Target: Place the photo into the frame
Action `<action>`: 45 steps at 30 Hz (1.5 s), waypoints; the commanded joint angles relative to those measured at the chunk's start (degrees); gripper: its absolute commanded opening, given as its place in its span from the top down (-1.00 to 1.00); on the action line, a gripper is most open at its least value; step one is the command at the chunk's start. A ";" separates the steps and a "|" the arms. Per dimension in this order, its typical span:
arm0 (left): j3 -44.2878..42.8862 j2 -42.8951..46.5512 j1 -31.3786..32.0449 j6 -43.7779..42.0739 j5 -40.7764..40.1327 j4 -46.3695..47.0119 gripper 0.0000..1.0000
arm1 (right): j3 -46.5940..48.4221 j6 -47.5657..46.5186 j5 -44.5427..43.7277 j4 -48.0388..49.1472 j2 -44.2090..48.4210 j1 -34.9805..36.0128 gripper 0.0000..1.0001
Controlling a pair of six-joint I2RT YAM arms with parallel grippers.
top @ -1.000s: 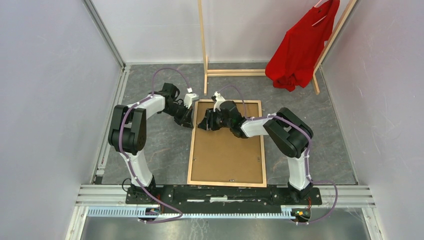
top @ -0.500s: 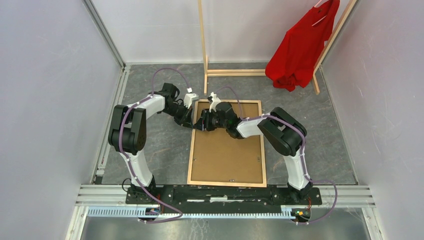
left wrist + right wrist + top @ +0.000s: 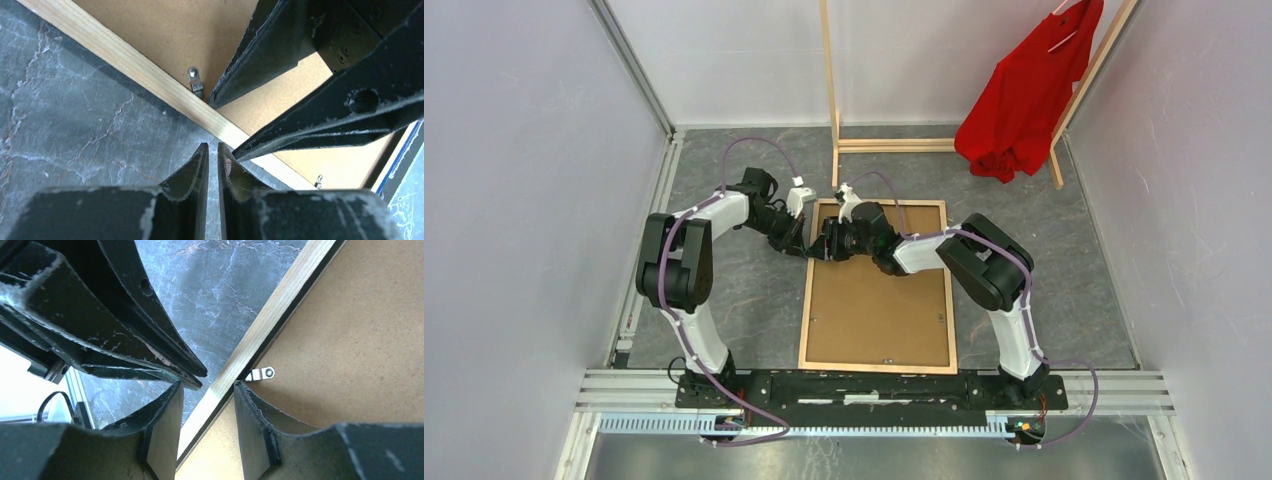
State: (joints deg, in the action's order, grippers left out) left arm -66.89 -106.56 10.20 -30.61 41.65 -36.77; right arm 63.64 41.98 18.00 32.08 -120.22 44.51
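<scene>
Frame is lying face-down on the grey table, wood back up, with the brown backing board sitting inside it. Right gripper is straddling the left rail near the far corner, jaws apart, beside a metal retaining tab. Left gripper is pointing down just outside that rail, fingers pressed together, holding nothing.

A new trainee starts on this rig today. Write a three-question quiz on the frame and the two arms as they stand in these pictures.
1. True or false: the frame lies with its wooden back up.
2. What fills the frame? A. a mirror B. a brown board C. a cushion
3. Which arm's jaws stand either side of the frame's rail, beside the metal clip?
Key: 1 true; 2 B; 3 the right arm. The left arm has its jaws shut, outside the rail.
</scene>
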 commanded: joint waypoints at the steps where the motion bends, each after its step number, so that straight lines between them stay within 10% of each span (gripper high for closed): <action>1: 0.72 5.18 -1.18 -3.95 0.90 -4.46 0.60 | 0.07 -0.03 0.01 3.78 4.61 -0.43 0.03; 18: 15.92 16.77 1.95 -13.96 -13.53 -0.75 0.41 | -28.60 -12.83 -29.99 -23.55 48.98 -19.35 -0.95; 45: 16.28 15.15 29.69 -4.80 -15.02 3.64 0.23 | -9.29 -6.75 -10.45 -20.32 17.34 -17.70 -0.96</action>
State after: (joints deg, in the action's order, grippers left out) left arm -47.79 -88.58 36.73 -38.15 22.59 -40.14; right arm 50.96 31.38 -0.49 12.43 -101.51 21.54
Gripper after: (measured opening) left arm 0.352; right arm 0.983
